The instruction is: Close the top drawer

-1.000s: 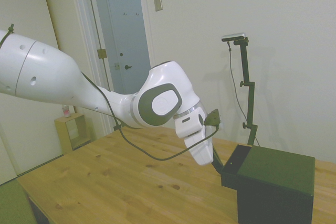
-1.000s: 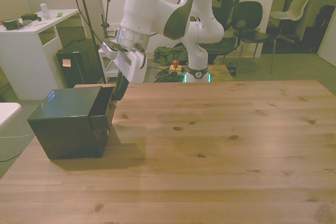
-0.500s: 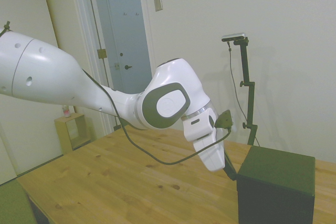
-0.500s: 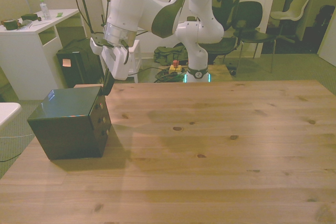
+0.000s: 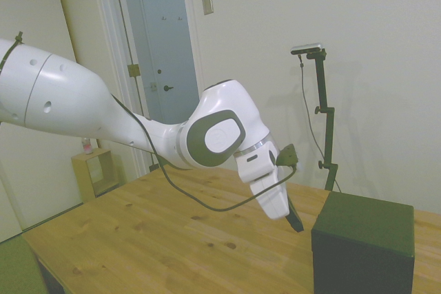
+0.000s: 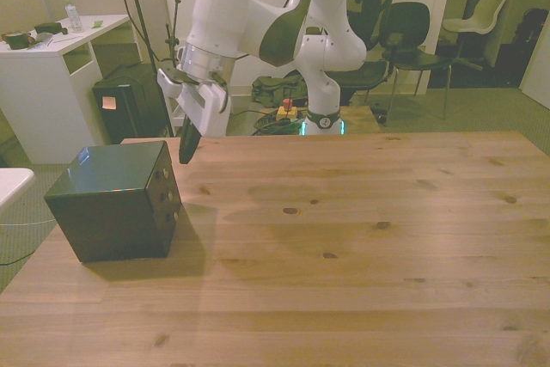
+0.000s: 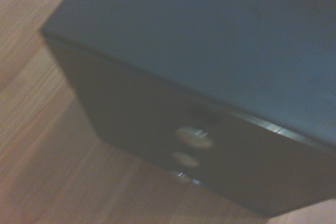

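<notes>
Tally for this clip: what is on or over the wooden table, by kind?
Dark cabinets: 1, with the top drawer flush in it
Robot tools: 1, in the air beside the cabinet, not touching it
Total: 2

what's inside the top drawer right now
Nothing inside can be seen. The top drawer sits flush with the cabinet front, so its contents, if any, are covered. Only its front with a small round knob shows. The gripper hangs just off it.
</notes>
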Controlling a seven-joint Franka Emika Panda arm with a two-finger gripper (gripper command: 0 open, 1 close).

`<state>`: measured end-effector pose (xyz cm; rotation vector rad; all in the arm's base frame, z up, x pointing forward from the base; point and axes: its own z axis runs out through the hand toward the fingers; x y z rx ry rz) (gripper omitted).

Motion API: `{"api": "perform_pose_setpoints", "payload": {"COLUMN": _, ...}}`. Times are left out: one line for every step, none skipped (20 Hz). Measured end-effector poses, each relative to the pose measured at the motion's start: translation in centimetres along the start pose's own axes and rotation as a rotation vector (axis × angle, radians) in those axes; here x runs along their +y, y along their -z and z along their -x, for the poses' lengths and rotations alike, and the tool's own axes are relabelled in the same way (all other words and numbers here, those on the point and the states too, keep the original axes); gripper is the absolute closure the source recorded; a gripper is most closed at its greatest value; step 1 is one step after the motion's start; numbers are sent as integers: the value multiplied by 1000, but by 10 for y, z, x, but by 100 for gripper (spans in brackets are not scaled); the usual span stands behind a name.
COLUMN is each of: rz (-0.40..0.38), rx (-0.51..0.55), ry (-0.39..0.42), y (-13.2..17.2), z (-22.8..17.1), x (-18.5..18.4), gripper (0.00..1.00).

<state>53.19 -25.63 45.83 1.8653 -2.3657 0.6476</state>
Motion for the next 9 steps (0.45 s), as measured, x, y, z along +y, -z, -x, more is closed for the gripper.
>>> {"api": "perform_pose_setpoints", "payload": {"rz": -1, "rx": -8, "ry": 15, "y": 2, "z": 11, "x": 1, "gripper": 100}}
{"api": "perform_pose_setpoints", "payload": {"rz": -5, "rx": -18, "ry": 29, "y": 6, "z": 23, "x": 3, "gripper": 100}}
{"api": "perform_pose_setpoints", "payload": {"rz": -9, "rx": -26, "ry": 38, "y": 11, "z": 33, "x": 6, "gripper": 100}}
{"api": "perform_pose_setpoints", "payload": {"rz": -14, "rx": -35, "ry": 44, "y": 18, "z": 43, "x": 10, "gripper": 100}}
{"api": "perform_pose_setpoints", "payload": {"rz": -22, "rx": -44, "ry": 53, "y": 26, "z": 52, "x": 14, "gripper": 100}}
{"api": "perform_pose_setpoints", "payload": {"rz": -28, "rx": -52, "ry": 59, "y": 35, "z": 61, "x": 19, "gripper": 100}}
{"api": "perform_pose_setpoints", "payload": {"rz": -30, "rx": -58, "ry": 65, "y": 45, "z": 70, "x": 25, "gripper": 100}}
{"api": "perform_pose_setpoints", "payload": {"rz": -33, "rx": -64, "ry": 71, "y": 54, "z": 77, "x": 30, "gripper": 100}}
{"api": "perform_pose_setpoints", "payload": {"rz": -36, "rx": -67, "ry": 81, "y": 63, "z": 84, "x": 35, "gripper": 100}}
